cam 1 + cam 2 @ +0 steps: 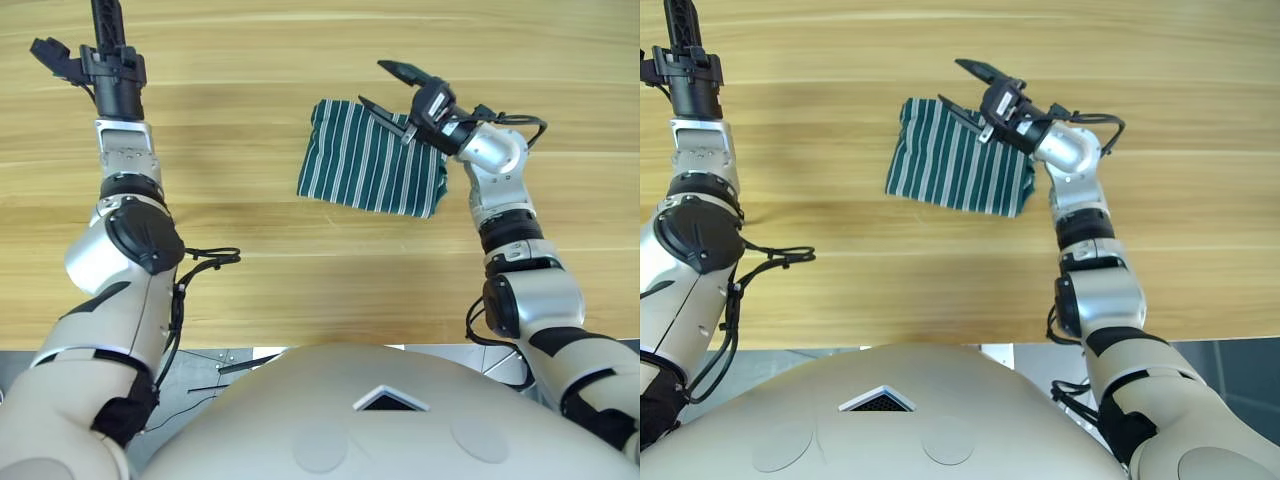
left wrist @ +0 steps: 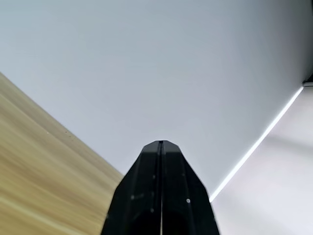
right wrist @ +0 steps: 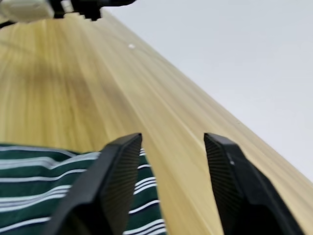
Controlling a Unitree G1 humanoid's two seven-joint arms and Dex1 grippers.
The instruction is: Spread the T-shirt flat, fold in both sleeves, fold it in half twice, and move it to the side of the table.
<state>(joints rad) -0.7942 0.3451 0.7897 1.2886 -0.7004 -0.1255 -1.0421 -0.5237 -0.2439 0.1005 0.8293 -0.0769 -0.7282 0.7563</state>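
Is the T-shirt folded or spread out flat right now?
Folded. The T-shirt lies on the table as a small striped rectangle, no sleeves showing.

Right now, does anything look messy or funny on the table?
Only a little: the folded T-shirt lies slightly crooked against the table's wood lines. Nothing is spilled or torn. The right gripper hovers open over its far edge.
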